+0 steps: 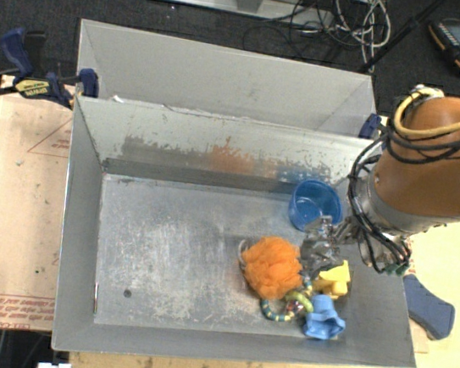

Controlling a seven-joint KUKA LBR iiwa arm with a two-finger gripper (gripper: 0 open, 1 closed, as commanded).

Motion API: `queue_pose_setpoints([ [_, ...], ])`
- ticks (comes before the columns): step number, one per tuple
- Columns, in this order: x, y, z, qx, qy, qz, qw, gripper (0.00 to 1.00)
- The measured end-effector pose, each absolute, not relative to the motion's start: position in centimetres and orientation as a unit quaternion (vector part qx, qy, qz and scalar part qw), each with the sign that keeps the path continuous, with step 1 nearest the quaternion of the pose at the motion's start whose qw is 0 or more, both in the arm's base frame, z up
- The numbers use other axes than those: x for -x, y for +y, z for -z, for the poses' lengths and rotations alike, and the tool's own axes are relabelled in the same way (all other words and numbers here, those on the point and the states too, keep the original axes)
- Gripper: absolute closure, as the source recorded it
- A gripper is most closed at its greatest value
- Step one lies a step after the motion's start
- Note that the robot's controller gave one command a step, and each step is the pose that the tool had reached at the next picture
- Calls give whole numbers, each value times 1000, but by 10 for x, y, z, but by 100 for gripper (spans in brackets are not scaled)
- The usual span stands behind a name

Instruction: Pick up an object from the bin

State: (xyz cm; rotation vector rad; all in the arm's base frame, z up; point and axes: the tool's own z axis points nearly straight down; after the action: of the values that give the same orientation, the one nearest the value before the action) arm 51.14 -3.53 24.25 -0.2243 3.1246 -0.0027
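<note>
The claw (320, 251) hangs near the bin's (169, 247) right edge, between the orange puff (271, 267), yellow block (336, 280) and blue cup (313, 205); its opening cannot be told.

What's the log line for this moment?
tool | down between orange pouf and yellow block | grasp unconfirmed | blue cup behind

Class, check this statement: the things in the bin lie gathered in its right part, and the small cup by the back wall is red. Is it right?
One thing is wrong: the camera view shows the small cup by the back wall is blue, not red. The rest stands: the things in the bin lie gathered in its right part.
</note>
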Motion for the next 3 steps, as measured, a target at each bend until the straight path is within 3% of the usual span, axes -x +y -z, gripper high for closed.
queue_pose_setpoints([
  [1,-510,-34,-240,72,997,0,1,100],
  [2,-555,-13,-136,180,984,-1,-1,0],
  [3,-555,-14,-139,179,984,-1,1,0],
])
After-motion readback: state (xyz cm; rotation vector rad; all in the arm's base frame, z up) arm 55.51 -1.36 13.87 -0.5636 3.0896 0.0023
